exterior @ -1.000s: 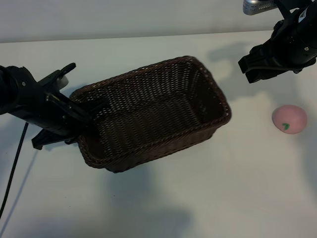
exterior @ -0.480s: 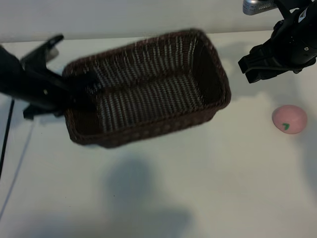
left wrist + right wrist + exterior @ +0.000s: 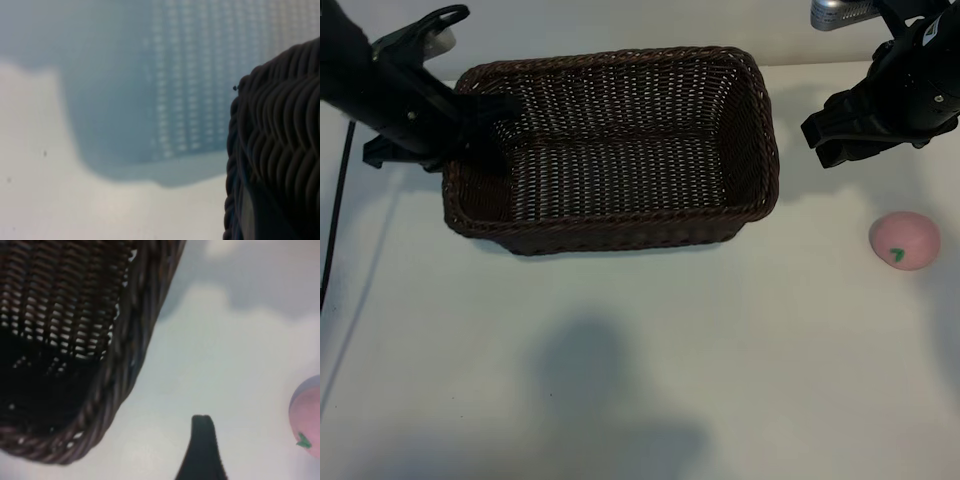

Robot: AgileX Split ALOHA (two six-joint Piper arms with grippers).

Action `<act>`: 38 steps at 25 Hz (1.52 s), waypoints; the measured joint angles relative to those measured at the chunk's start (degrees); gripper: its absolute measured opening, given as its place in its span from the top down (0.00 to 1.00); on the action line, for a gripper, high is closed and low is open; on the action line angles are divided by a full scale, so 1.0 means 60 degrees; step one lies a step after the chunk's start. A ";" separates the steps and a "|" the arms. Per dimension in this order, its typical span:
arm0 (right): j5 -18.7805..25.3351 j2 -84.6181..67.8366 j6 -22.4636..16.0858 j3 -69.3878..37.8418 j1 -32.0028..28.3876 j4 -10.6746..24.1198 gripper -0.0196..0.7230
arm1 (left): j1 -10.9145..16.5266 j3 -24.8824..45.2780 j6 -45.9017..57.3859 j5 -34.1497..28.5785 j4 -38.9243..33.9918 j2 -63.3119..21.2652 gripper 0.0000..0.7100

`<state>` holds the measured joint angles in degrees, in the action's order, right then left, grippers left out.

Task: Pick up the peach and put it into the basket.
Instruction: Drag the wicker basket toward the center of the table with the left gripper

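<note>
Peach not yet picked up; basket empty.
The left gripper (image 3: 485,125) clenches the dark brown woven wicker basket (image 3: 620,225) by its end rim; the right gripper (image 3: 840,130), fingers released, hangs above the worktop (image 3: 720,380) near the small pale-pink peach (image 3: 904,240).

- Bright, even light from overhead falls on the white table (image 3: 650,380), with no glare.
- A soft, broad shadow lies toward six o'clock of the basket (image 3: 610,160).
- The left wrist view is slightly soft; the weave's shadow shows as pale dots.
- The right wrist view is soft throughout.
</note>
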<state>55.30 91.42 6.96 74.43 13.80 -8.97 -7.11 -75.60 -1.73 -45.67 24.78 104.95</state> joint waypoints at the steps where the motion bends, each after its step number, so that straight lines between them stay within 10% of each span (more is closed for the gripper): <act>1: 0.0000 0.0000 0.0000 0.0000 0.0000 0.0000 0.24 | -0.0021 -0.0180 -0.0001 -0.0021 -0.0011 0.0166 0.77; 13: 0.0013 0.0000 0.0000 0.0000 0.0000 0.0000 0.24 | -0.0891 -0.1766 0.0106 -0.0206 -0.0056 0.1905 0.77; 38: 0.0049 0.0000 0.0000 0.0000 0.0000 -0.0001 0.24 | -0.0960 -0.1930 -0.0158 0.0121 0.0047 0.2984 0.73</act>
<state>55.59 91.42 6.96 74.43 13.80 -8.98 -12.86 -87.18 -2.68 -44.94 25.06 122.85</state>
